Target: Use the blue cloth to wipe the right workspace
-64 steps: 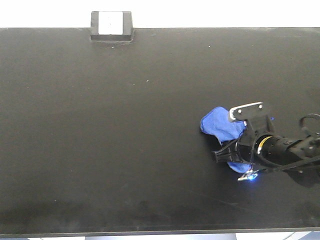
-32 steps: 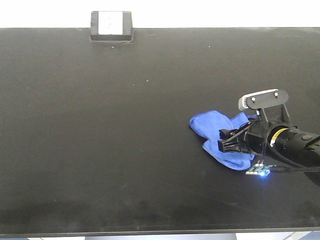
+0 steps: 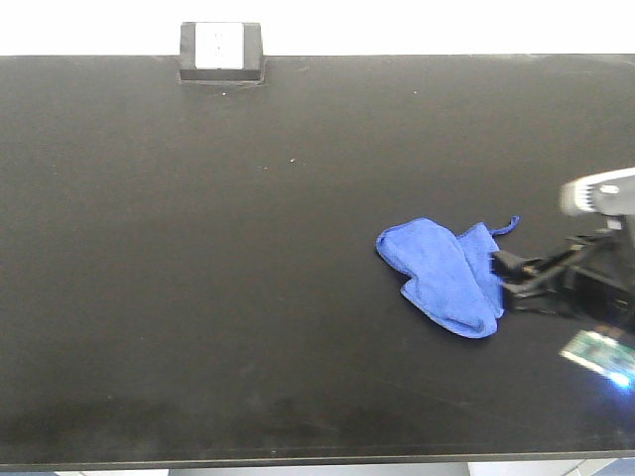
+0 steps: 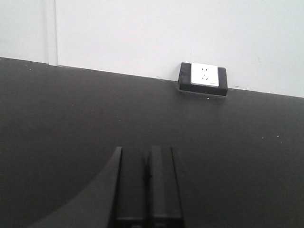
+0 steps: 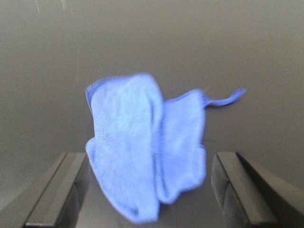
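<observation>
Royal-blue and rumpled, the small soft microfibre cloth lies loose on the wide matte black benchtop, in the right half of the surface and roughly midway between its back and front edges. It is folded over itself into two lobes, with a thin loop tag sticking out from its upper right corner onto bare bench.

Over at the right edge of the front view, the right arm's black gripper hovers well above the bench, its fingertips appearing right at the cloth's right-hand edge; they do not touch the fabric. From the right wrist camera the picture is clearer: the two dark grey fingers are spread wide, one on each side of the frame, and the cloth lies between and ahead of them, gripped by neither. That view is a little blurred.

The left gripper shows only in its own wrist camera, fingers pressed together with nothing between them, hovering over bare black benchtop. Beyond it, against the white wall at the back edge, stands a small black box with a grey-white socket face, also visible at the top left of the front view, well apart from the cloth.
</observation>
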`<state>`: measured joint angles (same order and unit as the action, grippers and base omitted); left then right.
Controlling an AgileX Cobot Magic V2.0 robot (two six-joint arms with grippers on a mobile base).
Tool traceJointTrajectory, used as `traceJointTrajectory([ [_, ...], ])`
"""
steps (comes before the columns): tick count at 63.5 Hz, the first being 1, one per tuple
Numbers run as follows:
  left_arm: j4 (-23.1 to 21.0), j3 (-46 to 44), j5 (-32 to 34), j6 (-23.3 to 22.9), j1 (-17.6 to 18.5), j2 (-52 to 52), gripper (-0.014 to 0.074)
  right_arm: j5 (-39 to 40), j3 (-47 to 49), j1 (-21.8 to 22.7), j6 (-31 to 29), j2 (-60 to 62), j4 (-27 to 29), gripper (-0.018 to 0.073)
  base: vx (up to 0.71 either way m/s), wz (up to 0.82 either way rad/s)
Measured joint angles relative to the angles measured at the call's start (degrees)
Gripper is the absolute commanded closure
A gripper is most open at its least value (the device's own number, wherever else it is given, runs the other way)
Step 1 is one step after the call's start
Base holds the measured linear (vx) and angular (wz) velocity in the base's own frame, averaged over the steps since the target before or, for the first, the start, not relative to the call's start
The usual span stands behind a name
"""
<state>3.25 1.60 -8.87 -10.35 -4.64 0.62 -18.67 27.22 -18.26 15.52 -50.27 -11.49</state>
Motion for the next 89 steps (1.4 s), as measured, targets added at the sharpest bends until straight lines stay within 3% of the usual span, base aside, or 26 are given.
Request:
traceJointTrajectory([
  [30, 0.0, 0.0, 0.0, 0.0, 0.0, 0.0, 0.0602, -4.3, -0.2, 0.2, 0.0, 11.2, 0.5, 0.0008, 0.0, 0.0],
  [38, 0.0, 0.0, 0.0, 0.0, 0.0, 0.0, 0.0602, -8.9, -0.3, 4.3, -0.1, 16.5, 4.4, 0.0137, 0.0, 0.0],
  [44, 0.0, 0.0, 0.0, 0.0, 0.0, 0.0, 0.0602, -11.2, -0.6, 10.4, -0.7, 23.5, 5.8, 0.0277, 0.0, 0.0],
  [56, 0.0, 0.0, 0.0, 0.0, 0.0, 0.0, 0.0602, -5.9, -9.3, 20.7, -8.3, 36.4, 7.6, 0.0575, 0.0, 0.0],
  [71, 0.0, 0.0, 0.0, 0.0, 0.0, 0.0, 0.0602, 6.3, -27.8, 21.8, -14.1, 47.9, 13.9, 0.0568, 0.0, 0.0],
  [89, 0.0, 0.0, 0.0, 0.0, 0.0, 0.0, 0.0602, 5.2, -28.9, 21.8, -14.4, 50.7, 14.3, 0.0567, 0.0, 0.0],
])
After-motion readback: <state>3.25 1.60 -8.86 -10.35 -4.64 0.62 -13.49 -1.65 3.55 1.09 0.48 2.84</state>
